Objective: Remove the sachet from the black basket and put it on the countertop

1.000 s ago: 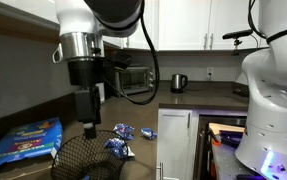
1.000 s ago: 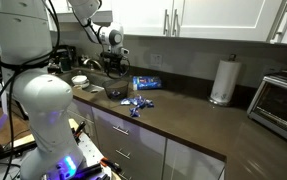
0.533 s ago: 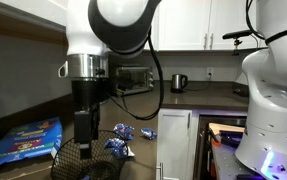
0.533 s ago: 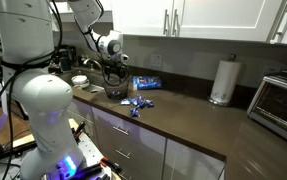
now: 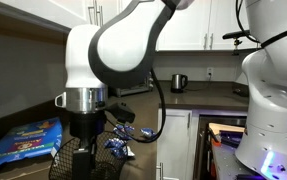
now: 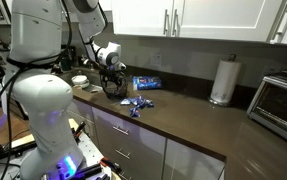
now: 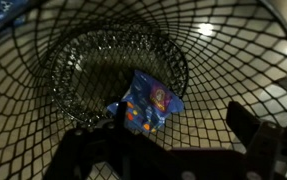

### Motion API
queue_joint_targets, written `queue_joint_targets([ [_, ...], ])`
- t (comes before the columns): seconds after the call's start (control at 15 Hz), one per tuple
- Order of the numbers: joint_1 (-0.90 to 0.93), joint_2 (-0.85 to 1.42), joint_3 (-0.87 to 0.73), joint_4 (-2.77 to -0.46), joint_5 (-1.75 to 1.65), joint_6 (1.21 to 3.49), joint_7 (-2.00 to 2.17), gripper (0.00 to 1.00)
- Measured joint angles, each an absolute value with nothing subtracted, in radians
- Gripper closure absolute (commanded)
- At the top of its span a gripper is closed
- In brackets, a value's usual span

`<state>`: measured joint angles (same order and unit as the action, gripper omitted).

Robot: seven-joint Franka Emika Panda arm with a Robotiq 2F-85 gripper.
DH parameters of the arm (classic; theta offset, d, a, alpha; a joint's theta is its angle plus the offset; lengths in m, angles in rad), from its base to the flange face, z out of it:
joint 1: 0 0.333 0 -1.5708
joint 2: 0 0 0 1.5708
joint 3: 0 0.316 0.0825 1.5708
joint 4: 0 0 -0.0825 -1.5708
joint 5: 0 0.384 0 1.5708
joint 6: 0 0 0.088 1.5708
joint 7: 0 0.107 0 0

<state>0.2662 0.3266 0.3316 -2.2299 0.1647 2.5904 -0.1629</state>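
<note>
The black basket [image 7: 83, 60] fills the wrist view, and I look down into it. A blue sachet [image 7: 148, 105] with coloured print lies on its bottom. My gripper [image 7: 168, 140] is open and empty, low inside the basket, with the sachet just ahead of and between its dark fingers [image 7: 248, 125]. In both exterior views the gripper [image 5: 86, 145] [image 6: 111, 76] reaches down into the basket [image 5: 68, 162] [image 6: 114, 90], which stands on the countertop [image 6: 183, 115].
Other blue sachets [image 5: 121, 140] [image 6: 136, 103] lie on the countertop beside the basket. A large blue box [image 5: 23, 140] [image 6: 146, 82] lies behind it. A paper towel roll [image 6: 221, 80], a toaster oven [image 6: 281, 100] and a kettle [image 5: 178, 82] stand farther along.
The arm has come down over the basket and the gripper has dropped from above the rim to inside it. The sachets on the countertop have not moved.
</note>
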Motion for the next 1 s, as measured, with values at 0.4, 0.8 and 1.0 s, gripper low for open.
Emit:
queue_joint_targets([
  [0.4, 0.266, 0.408, 0.313, -2.186, 0.098, 2.608, -0.164, 0.28],
  [0.8, 0.263, 0.428, 0.299, -2.158, 0.075, 2.608, -0.164, 0.21],
  [1.0, 0.263, 0.437, 0.301, -2.152, 0.075, 2.608, -0.164, 0.17],
])
